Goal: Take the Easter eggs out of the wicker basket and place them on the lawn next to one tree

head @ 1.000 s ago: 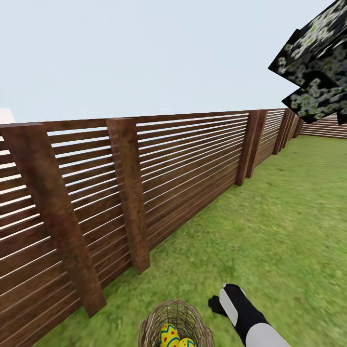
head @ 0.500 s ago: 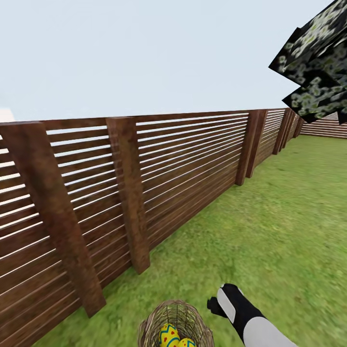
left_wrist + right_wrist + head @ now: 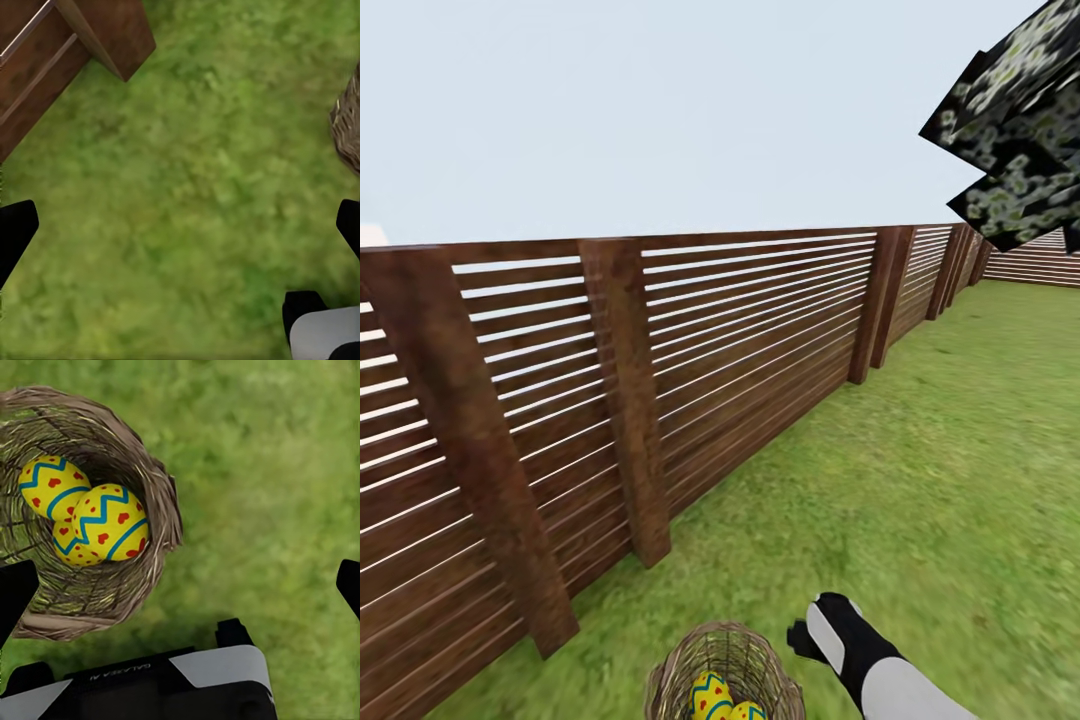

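Note:
The wicker basket (image 3: 90,510) stands on the lawn (image 3: 920,450) close to the fence, at the bottom edge of the head view (image 3: 725,670). Three yellow Easter eggs with blue zigzags and red marks lie inside it: one (image 3: 49,484), a second (image 3: 111,521) on top, a third (image 3: 75,553) partly under them. Two of them show from the head camera (image 3: 712,695). My right gripper (image 3: 180,589) hangs open above the grass just beside the basket's rim, holding nothing. My left gripper (image 3: 180,232) is open over bare grass, with the basket's edge (image 3: 346,124) off to one side.
A brown slatted fence (image 3: 660,380) runs along the left, its posts (image 3: 630,400) standing on the grass; one post's foot (image 3: 112,34) is close to my left gripper. Dark speckled tree foliage (image 3: 1020,130) hangs at the upper right. Open grass stretches to the right.
My right arm has edged slightly down and toward the basket in the head view. The basket and eggs have not moved.

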`<state>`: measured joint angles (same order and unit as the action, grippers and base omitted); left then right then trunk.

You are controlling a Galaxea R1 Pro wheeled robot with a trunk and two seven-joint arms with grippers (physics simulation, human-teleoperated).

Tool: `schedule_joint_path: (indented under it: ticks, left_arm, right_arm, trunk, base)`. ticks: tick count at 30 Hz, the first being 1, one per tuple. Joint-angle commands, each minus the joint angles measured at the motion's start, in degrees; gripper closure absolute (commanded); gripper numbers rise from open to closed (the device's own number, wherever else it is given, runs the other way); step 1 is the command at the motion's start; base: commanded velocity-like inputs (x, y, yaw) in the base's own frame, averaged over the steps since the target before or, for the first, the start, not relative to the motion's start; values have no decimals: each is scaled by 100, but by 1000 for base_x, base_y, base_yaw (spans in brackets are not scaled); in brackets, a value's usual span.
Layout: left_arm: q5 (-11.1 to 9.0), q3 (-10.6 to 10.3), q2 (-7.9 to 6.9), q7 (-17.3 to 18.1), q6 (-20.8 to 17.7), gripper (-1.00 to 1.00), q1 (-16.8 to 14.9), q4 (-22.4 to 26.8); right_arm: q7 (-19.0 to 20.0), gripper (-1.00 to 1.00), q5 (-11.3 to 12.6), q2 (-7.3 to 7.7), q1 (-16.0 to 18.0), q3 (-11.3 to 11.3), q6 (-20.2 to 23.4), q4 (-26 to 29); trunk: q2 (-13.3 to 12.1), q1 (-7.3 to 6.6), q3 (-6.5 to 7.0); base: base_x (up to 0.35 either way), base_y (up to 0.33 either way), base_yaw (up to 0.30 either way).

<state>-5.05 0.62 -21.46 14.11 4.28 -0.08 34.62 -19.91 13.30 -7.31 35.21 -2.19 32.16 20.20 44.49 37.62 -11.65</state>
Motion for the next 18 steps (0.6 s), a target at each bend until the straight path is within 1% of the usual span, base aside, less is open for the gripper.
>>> schedule_joint_path:
  ticks: [1, 4, 9, 13, 18]
  left_arm:
    - [-58, 7, -13, 36, -7, -100, -1, 5]
    - [-63, 8, -27, 38, -13, -100, -1, 8]
    - [-65, 9, -32, 39, -16, -100, -1, 10]
    - [-66, 10, -33, 39, -18, -100, -1, 10]
    - [-66, 15, -34, 39, -20, -100, -1, 10]
  right_arm:
    - [-40, -100, 41, -5, 39, -20, 17, 8]
    - [-40, -100, 41, -7, 86, -14, 18, -13]
    - [-40, -100, 47, -7, 104, 147, -2, -33]
    - [-34, -100, 54, -15, 108, 231, -250, -98]
    - [-31, -100, 51, -54, 109, 296, -419, -218]
  trunk:
    - [48, 24, -27]
    - [169, 90, -81]
    - [369, 200, -170]
    - [530, 288, -242]
    - [730, 397, -332]
  base:
    - [0, 0, 0]
    - [0, 0, 0]
    - [0, 0, 0]
    - [0, 0, 0]
    - [0, 0, 0]
